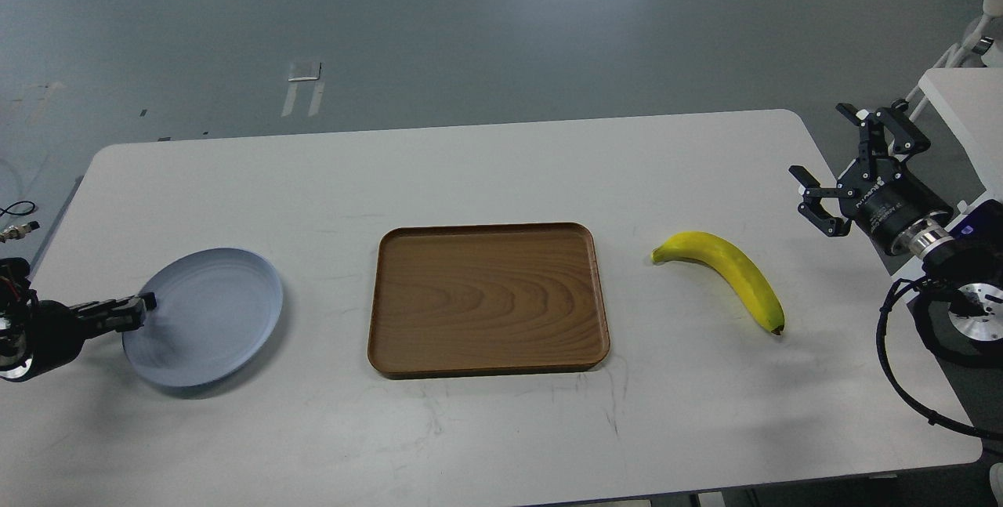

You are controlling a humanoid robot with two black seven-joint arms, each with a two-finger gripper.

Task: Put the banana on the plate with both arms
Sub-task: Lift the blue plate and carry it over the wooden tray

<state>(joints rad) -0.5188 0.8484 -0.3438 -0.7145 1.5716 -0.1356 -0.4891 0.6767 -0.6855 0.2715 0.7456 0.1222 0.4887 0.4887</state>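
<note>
The pale blue-grey plate (211,319) lies at the left of the white table. My left gripper (143,305) reaches in low from the left edge, and its thin fingers are closed on the plate's left rim. The yellow banana (729,272) lies on the table at the right, stem end pointing left and dark tip toward the front. My right gripper (820,140) hovers open and empty beyond the table's right edge, well right of the banana and above it.
A rectangular brown wooden tray (486,299) sits in the middle of the table (501,170), between plate and banana. Part of another white table (968,99) stands at the far right. My right arm's black cable (901,382) hangs over the right edge.
</note>
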